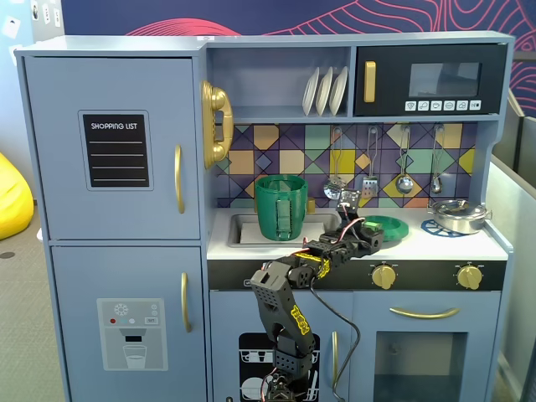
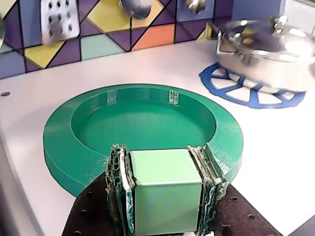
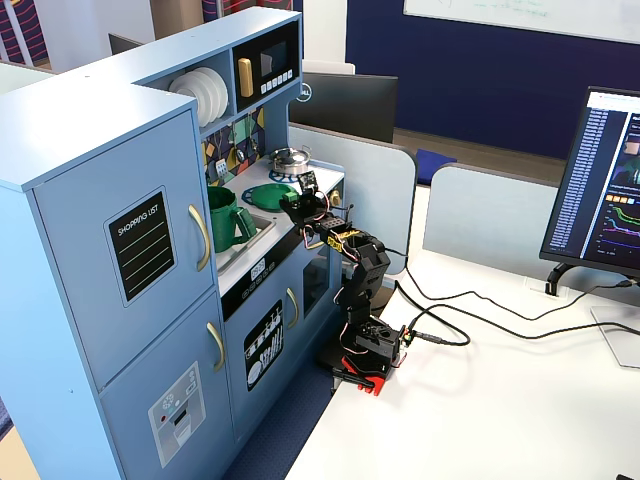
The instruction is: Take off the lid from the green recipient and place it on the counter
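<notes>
The green lid (image 2: 142, 128) lies flat on the white counter (image 2: 275, 147), rim up, to the right of the sink. My gripper (image 2: 165, 153) is at the lid's near edge, and its jaws are closed on both sides of a light green block-shaped tab (image 2: 165, 189) there. In a fixed view the lid (image 1: 387, 224) sits just past the gripper (image 1: 368, 239). The tall green recipient (image 1: 280, 207) stands uncovered in the sink, to the left of the lid. In another fixed view the lid (image 3: 270, 194), the recipient (image 3: 226, 218) and the gripper (image 3: 298, 206) also show.
A small silver pot (image 2: 268, 49) stands on a blue burner ring (image 2: 246, 93) right of the lid; it also shows in a fixed view (image 1: 459, 215). Utensils (image 1: 368, 180) hang on the tiled back wall. The steel sink (image 1: 243, 230) is at the counter's left.
</notes>
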